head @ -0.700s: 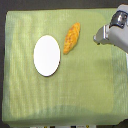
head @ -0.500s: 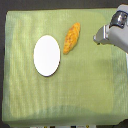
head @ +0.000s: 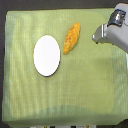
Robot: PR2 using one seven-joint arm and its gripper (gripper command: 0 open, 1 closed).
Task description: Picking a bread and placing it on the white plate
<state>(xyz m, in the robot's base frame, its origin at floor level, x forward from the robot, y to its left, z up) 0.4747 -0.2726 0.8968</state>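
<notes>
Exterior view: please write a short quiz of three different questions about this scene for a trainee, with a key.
1. True or false: the bread lies on the white plate.
2. Which covers the table: A) green cloth, B) bare wood, C) newspaper?
3. On which side of the exterior view is the gripper?

Key: 1 false, the bread lies on the cloth beside the plate. 2 A. 3 the exterior view's right, apart from the bread.

Single exterior view looking straight down from above onto a green cloth-covered table (head: 75,95), from moderate height.
</notes>
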